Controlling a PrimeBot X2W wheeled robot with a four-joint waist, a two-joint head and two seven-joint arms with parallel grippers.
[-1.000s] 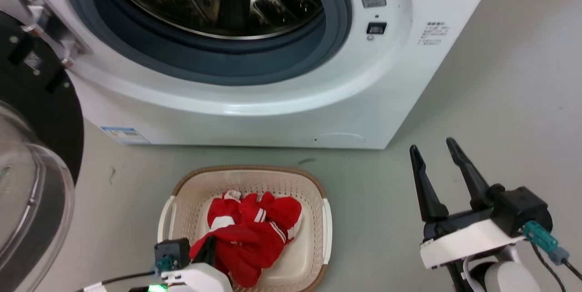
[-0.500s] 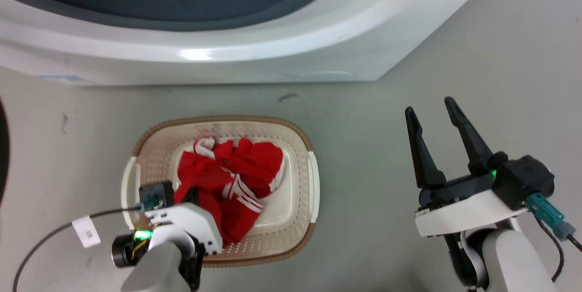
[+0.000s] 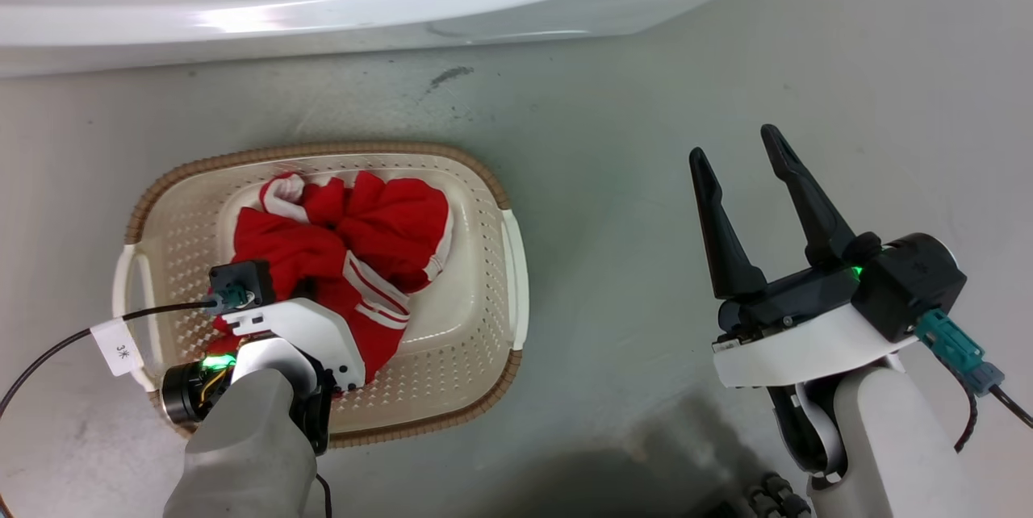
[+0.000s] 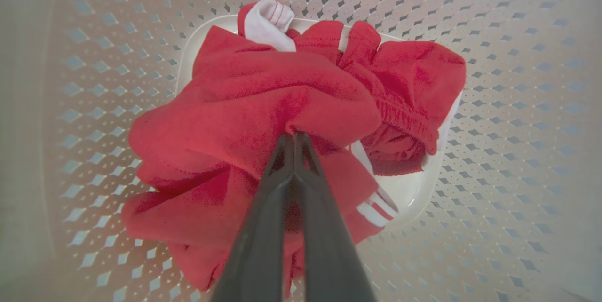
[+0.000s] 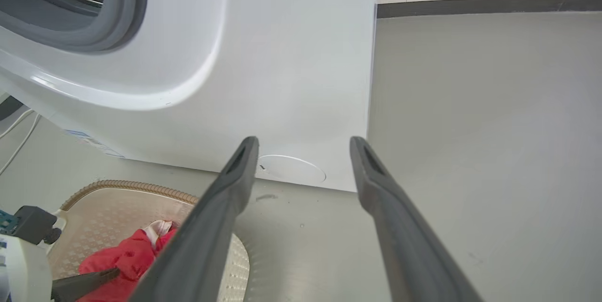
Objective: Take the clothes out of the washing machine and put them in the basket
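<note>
Left wrist view: left hand [image 4: 294, 137] tight on clothes [image 4: 263, 85]

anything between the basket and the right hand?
Nothing. The head view shows only bare grey floor between the basket and the open right hand, which hovers off to the basket's right.

Bare floor [image 3: 613, 219] runs between the basket [image 3: 323, 148] and the right gripper [image 3: 732, 144], whose 2 fingers [image 3: 721, 236] stand spread. A narrower strip separates the basket's far rim from the washing machine [image 3: 323, 10]. Inside the basket, the clothes [image 3: 379, 219] and the left gripper [image 4: 293, 137], pinched on them, fill the left and middle; the right end is free.
</note>
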